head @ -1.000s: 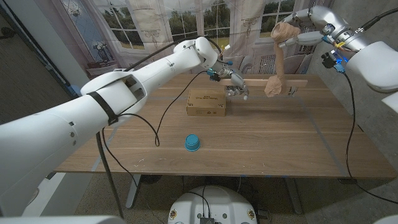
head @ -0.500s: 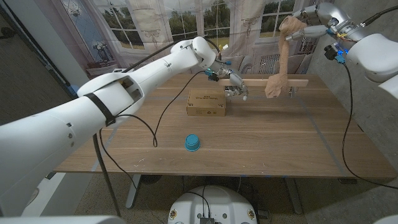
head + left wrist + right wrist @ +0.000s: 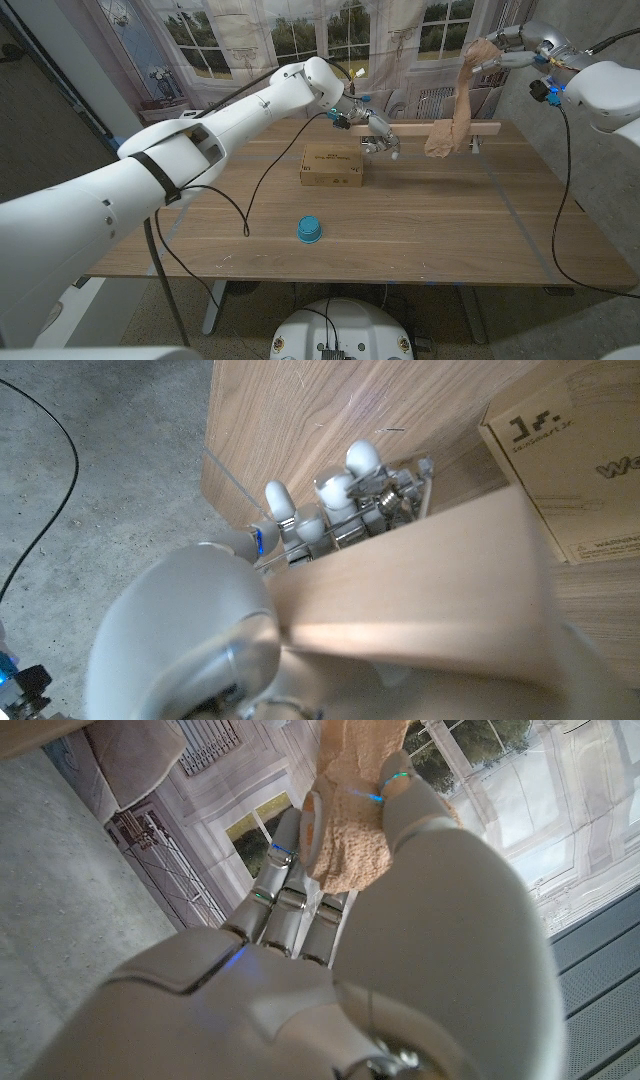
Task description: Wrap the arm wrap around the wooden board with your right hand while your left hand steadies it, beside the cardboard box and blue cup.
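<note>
Tan arm wrap (image 3: 456,112) stretches from your raised right hand (image 3: 487,52), clenched on its top end, down to the wooden board (image 3: 425,128), whose long axis runs left-right along the far tabletop (image 3: 420,220), left hand (image 3: 378,139) gripping its left end.

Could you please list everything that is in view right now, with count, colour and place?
wooden board: one, pale wood, along the table's far side, held at its left end.
arm wrap: one, tan, bunched round the board's right part, a strip stretched up to the right hand.
cardboard box: one, brown, on the table just in front of the board's left end.
blue cup: one, blue, toward the near edge, in front of the box.
table: one, wooden.
left hand: one, grips the board's left end.
right hand: one, raised at the far right, holds the wrap's upper end.
</note>
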{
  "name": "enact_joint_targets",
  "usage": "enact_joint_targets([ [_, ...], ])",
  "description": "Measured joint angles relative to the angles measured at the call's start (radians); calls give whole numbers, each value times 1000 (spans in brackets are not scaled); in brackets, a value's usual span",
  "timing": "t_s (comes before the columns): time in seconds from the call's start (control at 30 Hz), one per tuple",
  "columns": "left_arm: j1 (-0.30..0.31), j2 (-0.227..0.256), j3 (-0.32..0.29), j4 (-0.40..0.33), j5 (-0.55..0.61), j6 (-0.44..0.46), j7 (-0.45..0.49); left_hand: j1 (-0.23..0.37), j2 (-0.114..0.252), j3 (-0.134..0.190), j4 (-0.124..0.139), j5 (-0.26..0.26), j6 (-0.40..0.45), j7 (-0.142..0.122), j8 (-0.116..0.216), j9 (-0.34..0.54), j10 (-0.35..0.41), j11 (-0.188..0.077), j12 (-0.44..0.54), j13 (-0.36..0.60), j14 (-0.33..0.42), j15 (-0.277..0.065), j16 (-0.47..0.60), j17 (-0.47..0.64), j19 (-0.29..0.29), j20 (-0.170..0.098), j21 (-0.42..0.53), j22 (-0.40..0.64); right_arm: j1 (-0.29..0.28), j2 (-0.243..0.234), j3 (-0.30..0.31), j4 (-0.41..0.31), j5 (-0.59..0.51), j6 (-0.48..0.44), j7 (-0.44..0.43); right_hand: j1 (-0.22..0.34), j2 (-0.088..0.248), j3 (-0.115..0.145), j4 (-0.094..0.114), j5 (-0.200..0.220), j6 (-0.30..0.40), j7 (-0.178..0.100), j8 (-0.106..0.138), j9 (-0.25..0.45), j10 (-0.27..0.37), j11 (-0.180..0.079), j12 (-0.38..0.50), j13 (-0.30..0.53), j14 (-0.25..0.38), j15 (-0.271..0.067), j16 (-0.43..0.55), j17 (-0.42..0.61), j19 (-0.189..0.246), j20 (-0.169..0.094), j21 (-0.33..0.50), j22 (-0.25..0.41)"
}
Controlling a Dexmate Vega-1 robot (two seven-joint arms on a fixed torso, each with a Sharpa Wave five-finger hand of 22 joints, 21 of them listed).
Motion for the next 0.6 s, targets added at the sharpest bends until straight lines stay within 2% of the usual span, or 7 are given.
enact_joint_targets([
  [0.03,0,0,-1,2,-4,-5,-4,0,0,0,0,0,0,0,0,0,0,0,0,0,0,0,0,0,0,0,0,0,0,0,0,1,0,0,0,0,0,0,0,0,0,0,0,-1,7,7,-1,0,0,0,0,0,0,0,0,0],
  [0.6,13,3,-26,8,-57,-42,-46,0,0,0,0,0,0,0,0,3,0,0,0,0,0,0,-1,0,0,0,3,-2,-4,43,5,138,109,-27,-44,0,0,0,0,0,0,0,-6,-4,10,3,-9,-1,4,-3,-8,1,-11,0,8,-2],
])
